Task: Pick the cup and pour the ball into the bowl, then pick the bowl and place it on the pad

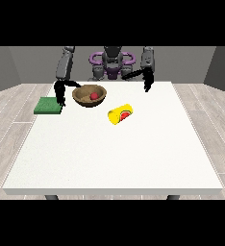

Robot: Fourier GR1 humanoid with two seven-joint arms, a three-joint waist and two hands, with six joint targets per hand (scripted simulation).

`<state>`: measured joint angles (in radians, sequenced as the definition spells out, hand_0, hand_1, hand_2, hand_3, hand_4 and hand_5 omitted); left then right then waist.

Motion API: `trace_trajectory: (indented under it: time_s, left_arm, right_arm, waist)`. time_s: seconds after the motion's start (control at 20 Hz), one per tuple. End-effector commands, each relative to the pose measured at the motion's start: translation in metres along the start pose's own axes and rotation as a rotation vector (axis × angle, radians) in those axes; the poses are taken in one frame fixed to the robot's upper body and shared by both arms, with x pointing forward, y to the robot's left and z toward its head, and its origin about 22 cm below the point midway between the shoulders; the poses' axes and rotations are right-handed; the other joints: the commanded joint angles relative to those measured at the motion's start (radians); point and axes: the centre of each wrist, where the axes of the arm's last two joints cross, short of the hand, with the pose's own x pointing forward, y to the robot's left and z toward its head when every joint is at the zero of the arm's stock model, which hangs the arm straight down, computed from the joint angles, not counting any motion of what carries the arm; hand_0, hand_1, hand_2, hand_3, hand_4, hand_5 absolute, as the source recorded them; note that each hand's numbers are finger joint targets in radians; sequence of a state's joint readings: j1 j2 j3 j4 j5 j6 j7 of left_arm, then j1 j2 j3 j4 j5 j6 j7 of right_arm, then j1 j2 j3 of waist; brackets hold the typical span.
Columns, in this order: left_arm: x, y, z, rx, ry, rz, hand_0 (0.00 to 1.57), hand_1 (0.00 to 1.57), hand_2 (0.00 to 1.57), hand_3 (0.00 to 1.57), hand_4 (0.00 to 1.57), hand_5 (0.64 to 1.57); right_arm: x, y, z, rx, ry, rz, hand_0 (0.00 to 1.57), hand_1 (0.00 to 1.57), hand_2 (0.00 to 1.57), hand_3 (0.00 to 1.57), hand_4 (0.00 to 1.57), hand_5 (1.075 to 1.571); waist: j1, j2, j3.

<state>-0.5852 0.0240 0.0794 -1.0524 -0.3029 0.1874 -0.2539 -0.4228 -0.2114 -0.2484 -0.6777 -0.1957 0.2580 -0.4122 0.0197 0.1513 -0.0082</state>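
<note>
Fingers of the hand at the view's left (pixel 60 94) hang beside the bowl (pixel 89 95); open or closed cannot be told. Same for the hand at the view's right (pixel 146 82), well apart. Ball (pixel 93 96) sits in the bowl, so pouring looks done. Cup (pixel 120 114) lies tipped on the surface (pixel 114 153), long axis left-right, mouth toward near left. Pad (pixel 48 105) waits at left.
</note>
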Motion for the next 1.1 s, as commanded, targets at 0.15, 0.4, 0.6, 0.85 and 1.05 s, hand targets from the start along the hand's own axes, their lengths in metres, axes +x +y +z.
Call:
trace_trajectory:
  time_s: [0.15, 0.4, 0.6, 0.85, 1.05]
  left_arm:
    - [0.032, -0.001, -0.013, -0.044, -0.101, 0.0, 0.0, 0.0, 0.0, 0.0, 0.0, 1.557]
    - [0.048, -0.009, -0.023, -0.061, -0.114, -0.009, 0.0, 0.0, 0.0, 0.0, 0.0, 1.559]
    - [0.032, -0.012, -0.013, -0.089, -0.083, 0.013, 0.0, 0.0, 0.0, 0.0, 0.0, 1.562]
    - [-0.005, 0.015, 0.005, -0.037, 0.024, 0.016, 0.0, 0.0, 0.0, 0.0, 0.0, 1.564]
    - [0.011, 0.021, 0.004, -0.082, -0.022, 0.017, 0.0, 0.0, 0.0, 0.0, 0.0, 1.566]
  right_arm:
    - [-0.02, -0.005, 0.01, -0.079, -0.018, -0.049, 0.0, 0.0, 0.0, 0.0, 0.13, 1.531]
    - [-0.033, 0.029, 0.008, -0.076, -0.006, -0.092, 0.0, 0.0, 0.0, 0.0, 0.23, 1.532]
    - [-0.022, 0.048, -0.006, -0.087, 0.009, -0.105, 0.0, 0.0, 0.0, 0.0, 0.29, 1.538]
    - [-0.017, 0.06, -0.011, -0.033, 0.082, -0.114, 0.0, 0.0, 0.0, 0.0, 0.38, 1.552]
    - [-0.039, 0.043, 0.005, -0.143, 0.142, -0.107, 0.0, 0.0, 0.0, 0.0, 0.38, 1.55]
  waist:
    - [0.086, 0.084, 0.0094]
    - [0.103, 0.078, 0.0096]
    - [0.123, 0.045, 0.008]
    - [0.044, -0.033, 0.0081]
    - [0.106, -0.007, 0.0087]
